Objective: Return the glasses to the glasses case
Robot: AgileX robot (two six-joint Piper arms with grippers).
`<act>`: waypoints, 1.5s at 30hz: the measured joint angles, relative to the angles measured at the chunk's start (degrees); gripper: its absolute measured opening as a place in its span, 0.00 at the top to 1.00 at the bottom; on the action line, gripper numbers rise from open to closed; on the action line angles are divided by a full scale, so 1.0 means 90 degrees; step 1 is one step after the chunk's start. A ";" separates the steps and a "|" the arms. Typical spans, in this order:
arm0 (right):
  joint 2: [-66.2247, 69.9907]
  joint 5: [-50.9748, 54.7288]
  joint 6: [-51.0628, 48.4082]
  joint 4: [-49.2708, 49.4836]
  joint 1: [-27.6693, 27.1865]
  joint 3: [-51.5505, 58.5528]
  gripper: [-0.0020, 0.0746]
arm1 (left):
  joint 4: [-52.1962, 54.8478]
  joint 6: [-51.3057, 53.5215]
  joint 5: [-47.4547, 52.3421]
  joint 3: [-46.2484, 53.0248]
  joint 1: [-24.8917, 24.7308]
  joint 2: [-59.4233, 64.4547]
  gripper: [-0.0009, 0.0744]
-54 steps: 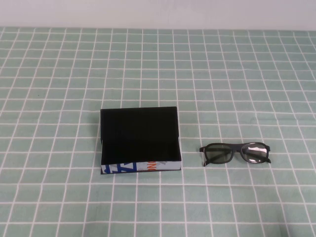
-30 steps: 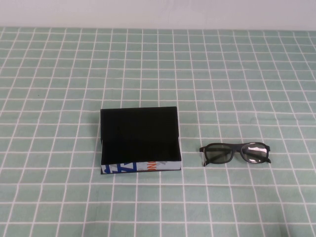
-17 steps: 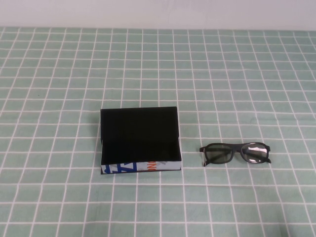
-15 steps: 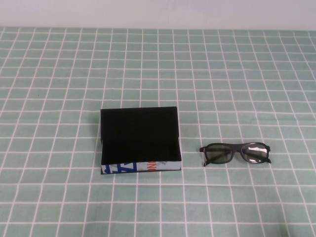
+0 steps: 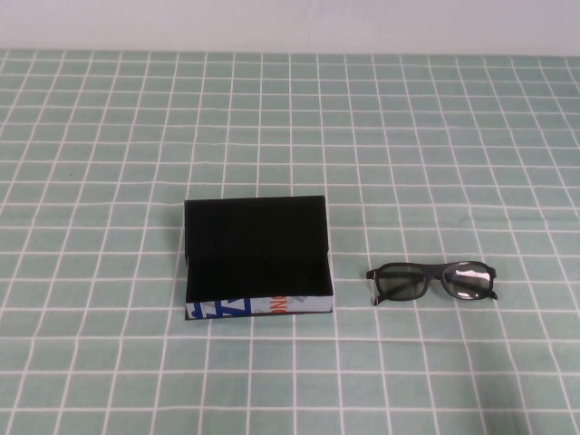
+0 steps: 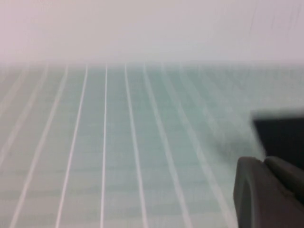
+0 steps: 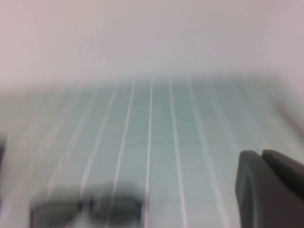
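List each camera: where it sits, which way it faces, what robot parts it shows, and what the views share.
High view: raised on the robot's side, angled down at the checked tablecloth, the glasses case and the glasses; no arm shows.
Left wrist view: low over the cloth; the left gripper fills a corner, with the case behind it.
Right wrist view: low over the cloth; the right gripper fills a corner, with the glasses ahead.
Shared: each wrist view shares the cloth and one object with the high view.

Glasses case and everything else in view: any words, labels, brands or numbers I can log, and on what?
Glasses case, white front edge: blue and orange print, too small to read.
Glasses: no marking visible.
Left gripper and right gripper, at their own views' edges: none.
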 joint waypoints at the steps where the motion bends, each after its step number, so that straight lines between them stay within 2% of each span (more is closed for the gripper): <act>1: 0.0000 -0.0353 0.0000 0.0000 0.0000 0.0000 0.99 | 0.0000 0.0000 -0.0309 0.0000 0.0000 0.0000 0.99; 9: 0.0000 -0.2807 0.0000 0.0040 0.0000 0.0000 0.99 | 0.0020 0.0000 -0.3090 0.0000 0.0000 0.0000 0.99; 18: 0.0000 -0.3422 0.0000 0.0053 0.0000 0.0000 0.99 | 0.0036 0.0045 -0.3834 0.0000 0.0000 0.0000 0.99; 22: 0.0000 -0.4368 0.0091 0.0053 0.0000 0.0000 0.99 | -0.0021 -0.0063 -0.5059 0.0000 0.0000 0.0000 0.99; 25: 0.0000 -0.5144 0.0569 0.0053 0.0000 0.0000 0.99 | -0.0071 -0.0119 -0.5951 0.0000 0.0000 0.0000 0.99; 28: 0.0000 -0.5369 0.1107 0.0053 0.0000 -0.0335 0.99 | -0.0071 -0.0249 -0.6193 -0.0243 0.0000 -0.0014 0.99; 31: 0.0000 -0.4820 0.1743 0.0042 0.0000 -0.1127 0.99 | -0.0071 -0.0359 -0.6055 -0.0863 0.0000 -0.0014 0.99; 35: 0.0000 -0.3192 0.2102 -0.0008 0.0000 -0.2390 0.99 | -0.0098 -0.0405 -0.4915 -0.2081 0.0000 -0.0014 0.99; 40: 0.0472 -0.1881 0.2170 -0.0060 0.0000 -0.3856 0.99 | -0.0127 -0.0455 -0.3028 -0.3726 0.0000 0.0269 0.99; 45: 0.2008 0.0247 0.2172 -0.0071 0.0000 -0.5182 0.99 | -0.0139 -0.0711 -0.0447 -0.5111 0.0000 0.1262 0.99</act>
